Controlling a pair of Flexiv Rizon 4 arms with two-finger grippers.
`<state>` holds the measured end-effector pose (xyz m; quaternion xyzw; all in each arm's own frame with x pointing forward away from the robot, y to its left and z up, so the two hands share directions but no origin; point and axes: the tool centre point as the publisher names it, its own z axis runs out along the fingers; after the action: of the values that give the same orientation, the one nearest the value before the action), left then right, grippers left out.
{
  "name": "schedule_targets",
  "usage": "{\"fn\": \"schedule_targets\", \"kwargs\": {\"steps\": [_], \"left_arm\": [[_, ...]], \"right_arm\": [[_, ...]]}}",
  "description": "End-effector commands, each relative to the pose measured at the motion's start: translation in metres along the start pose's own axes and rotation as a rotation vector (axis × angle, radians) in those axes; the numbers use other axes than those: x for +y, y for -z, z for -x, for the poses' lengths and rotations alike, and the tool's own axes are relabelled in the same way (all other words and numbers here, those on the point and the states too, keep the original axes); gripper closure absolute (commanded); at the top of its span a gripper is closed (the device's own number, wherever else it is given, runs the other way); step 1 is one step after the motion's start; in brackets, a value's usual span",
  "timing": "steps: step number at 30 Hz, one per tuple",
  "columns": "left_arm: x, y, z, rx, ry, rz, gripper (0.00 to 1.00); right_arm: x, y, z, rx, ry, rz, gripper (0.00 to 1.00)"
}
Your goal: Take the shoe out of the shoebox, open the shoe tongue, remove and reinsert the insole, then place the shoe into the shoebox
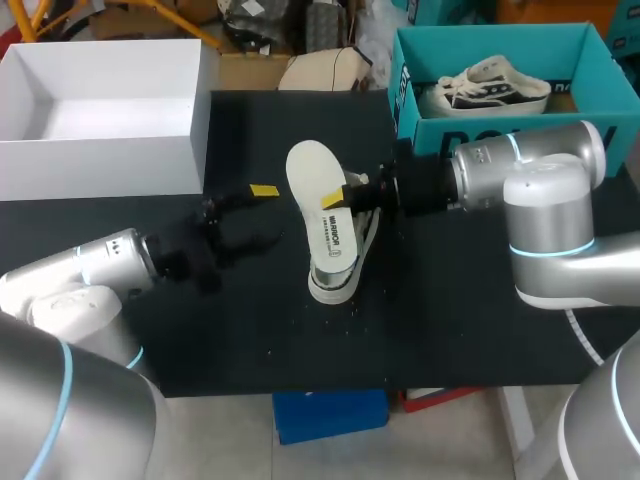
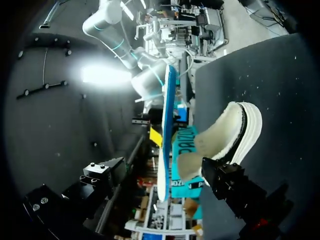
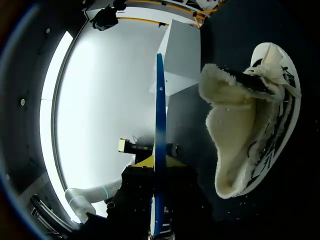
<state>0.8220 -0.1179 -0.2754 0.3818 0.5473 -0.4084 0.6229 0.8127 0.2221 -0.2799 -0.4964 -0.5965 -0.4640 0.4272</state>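
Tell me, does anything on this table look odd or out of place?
The insole is out of the shoe, held flat in the right gripper. The shoe stands on its sole, and pale crumbs speckle the black table near it.

The desk (image 1: 450, 330) has a matt black cover that looks like cloth, flecked with pale specks; the shoe (image 1: 336, 278) has a woven cloth upper and a smooth, rubbery white sole; its lining (image 3: 235, 125) is thick, cream and fleecy, rough at the edges; the insole (image 1: 314, 172) shows a smooth, matt off-white face and a thin blue edge; the white box (image 1: 100, 165) looks like smooth matt card; the teal shoebox (image 1: 480, 135) looks like card with a faint sheen; the left arm (image 1: 95, 262) and the right arm (image 1: 545, 195) have smooth, glossy silver-grey shells.
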Motion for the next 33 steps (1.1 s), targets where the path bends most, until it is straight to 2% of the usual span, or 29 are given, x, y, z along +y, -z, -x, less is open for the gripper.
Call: {"fn": "schedule_targets", "kwargs": {"steps": [1, 14, 16, 19, 20, 22, 33], "left_arm": [[0.007, -0.018, -0.005, 0.017, -0.047, -0.001, 0.0], [0.018, -0.041, -0.012, 0.001, -0.036, -0.019, 0.0], [0.019, -0.045, -0.011, -0.003, -0.036, -0.028, 0.1], [0.018, -0.051, -0.01, -0.006, -0.035, -0.039, 0.43], [0.017, -0.053, -0.01, -0.006, -0.035, -0.044, 0.5], [0.015, -0.055, -0.011, -0.007, -0.034, -0.049, 0.55], [0.004, -0.058, -0.01, -0.025, -0.026, -0.061, 0.57]], "right_arm": [[0.0, -0.001, 0.0, -0.001, 0.0, 0.002, 1.0], [0.0, -0.001, 0.0, -0.001, 0.0, 0.002, 1.0], [0.0, -0.001, 0.0, -0.001, 0.0, 0.002, 1.0], [0.0, -0.001, 0.0, -0.001, 0.0, 0.002, 1.0], [0.0, -0.001, 0.0, -0.001, 0.0, 0.002, 1.0], [0.0, -0.001, 0.0, -0.001, 0.0, 0.002, 1.0], [0.0, -0.001, 0.0, -0.001, 0.0, 0.002, 1.0]]}}
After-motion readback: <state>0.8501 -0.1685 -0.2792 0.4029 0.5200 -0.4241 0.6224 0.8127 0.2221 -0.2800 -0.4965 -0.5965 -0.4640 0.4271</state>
